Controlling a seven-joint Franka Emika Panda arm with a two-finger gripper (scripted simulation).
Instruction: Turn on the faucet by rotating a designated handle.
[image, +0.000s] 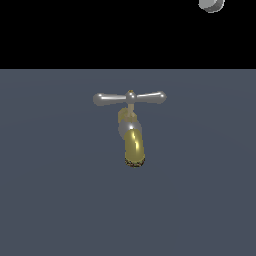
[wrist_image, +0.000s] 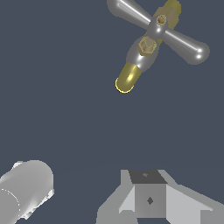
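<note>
The faucet (image: 131, 131) stands mid-counter (image: 50, 200), its handle (image: 129, 98) a glossy silver crossbar on a thin brass stem — rigid metal, probably slick on the rounded bulbs. Pushing sideways near an arm's end looks better than pinching. The gripper (wrist_image: 148, 201) is well apart from it; whether its jaws are spread I cannot tell.

Flat slate-blue floor (image: 50, 200), plain and unmarked, pure black backdrop (image: 75, 30) above (straight horizon), even lighting
</note>
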